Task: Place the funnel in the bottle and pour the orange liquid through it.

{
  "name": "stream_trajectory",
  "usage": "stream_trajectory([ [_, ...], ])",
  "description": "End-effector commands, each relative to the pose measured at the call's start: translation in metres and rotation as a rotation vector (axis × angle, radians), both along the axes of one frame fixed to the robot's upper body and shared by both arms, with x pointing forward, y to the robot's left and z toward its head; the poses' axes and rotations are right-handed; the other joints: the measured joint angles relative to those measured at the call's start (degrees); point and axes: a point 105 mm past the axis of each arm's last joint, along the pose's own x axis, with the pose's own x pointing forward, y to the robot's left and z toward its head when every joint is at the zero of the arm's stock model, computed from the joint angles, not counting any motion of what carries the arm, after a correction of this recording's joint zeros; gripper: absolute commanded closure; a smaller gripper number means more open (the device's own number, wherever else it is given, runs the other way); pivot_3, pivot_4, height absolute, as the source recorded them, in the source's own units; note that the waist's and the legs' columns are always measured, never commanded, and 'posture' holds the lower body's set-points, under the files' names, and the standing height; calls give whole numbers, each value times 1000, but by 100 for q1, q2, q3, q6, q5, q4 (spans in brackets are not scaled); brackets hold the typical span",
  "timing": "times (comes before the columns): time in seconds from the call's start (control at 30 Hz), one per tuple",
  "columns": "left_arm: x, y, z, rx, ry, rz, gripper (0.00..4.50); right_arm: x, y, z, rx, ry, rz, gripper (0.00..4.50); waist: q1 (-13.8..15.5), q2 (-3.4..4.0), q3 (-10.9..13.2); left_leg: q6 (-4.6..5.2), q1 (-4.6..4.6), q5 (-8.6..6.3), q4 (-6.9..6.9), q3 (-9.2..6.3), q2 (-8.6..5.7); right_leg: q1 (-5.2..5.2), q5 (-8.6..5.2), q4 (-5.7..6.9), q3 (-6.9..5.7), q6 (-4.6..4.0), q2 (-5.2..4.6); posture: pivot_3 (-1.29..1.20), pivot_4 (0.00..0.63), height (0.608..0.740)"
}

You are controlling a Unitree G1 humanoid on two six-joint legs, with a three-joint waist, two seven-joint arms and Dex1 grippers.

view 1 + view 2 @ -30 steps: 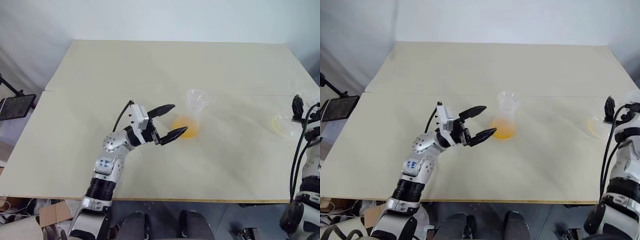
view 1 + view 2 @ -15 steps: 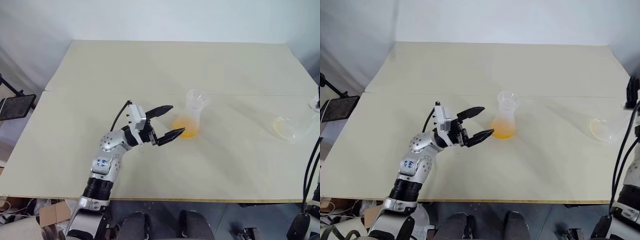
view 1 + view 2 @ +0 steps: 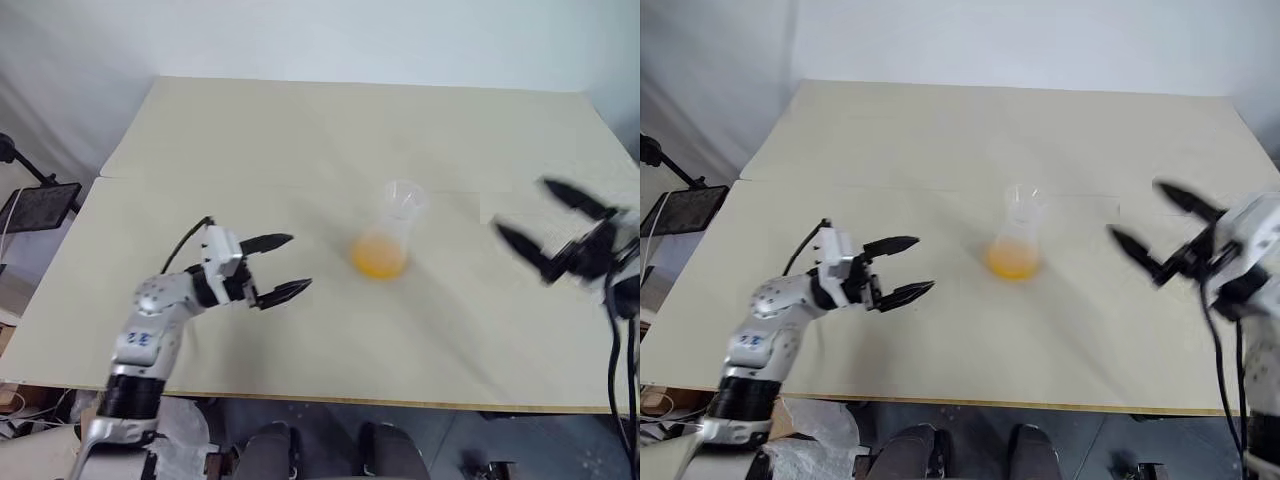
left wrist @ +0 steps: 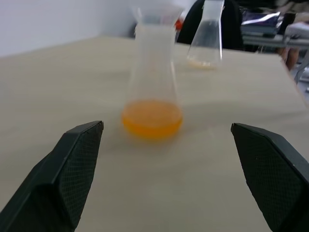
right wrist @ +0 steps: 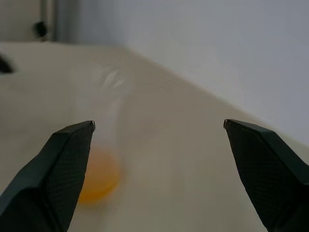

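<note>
Grippers spread on both sides of flask holding orange liquid

Nearest the robot, the left gripper (image 3: 280,267) is seen over the pale beige table (image 3: 300,130), its two black fingers spread wide with nothing held between them. It is pointed toward the table's middle and stands well apart from the vessel there. On the opposite side, the right gripper (image 3: 545,232) is likewise spread wide and empty, aimed inward from the right; its outline is blurred.

Between the two grippers, near the table's centre, a translucent frosted flask-shaped plastic bottle (image 3: 390,232) is stood upright on its wide base. A shallow layer of translucent yellow-orange liquid (image 3: 379,260) is held in its bottom. At its neck a wider clear rim is visible; whether this is the small transparent funnel cannot be told.

Farther off, in the left wrist view, a larger clear conical flask (image 4: 206,34) is seen upright beyond the bottle, near the table's far edge, with a faint yellowish trace at its base.
</note>
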Motion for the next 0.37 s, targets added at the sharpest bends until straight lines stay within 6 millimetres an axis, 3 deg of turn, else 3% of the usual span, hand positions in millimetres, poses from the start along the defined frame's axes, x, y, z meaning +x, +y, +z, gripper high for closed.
stream_trajectory([
  [0.03, -12, 1, 13, 16, -45, -38, 0, -22, 10, -14, -149, 29, 128, 15, -4, -1, 1, 0, 2, 0, 0, -1, 2, 7, 0, -9, -3, 0, 2, 0, 150, 740],
  [0.37, -25, 12, 3, 88, -41, -6, 0, -30, -18, -42, -203, 101, 88, 15, -24, -2, 2, -5, 38, -3, -8, -6, 10, 47, 0, -30, -7, -1, 8, 0, 150, 740],
])
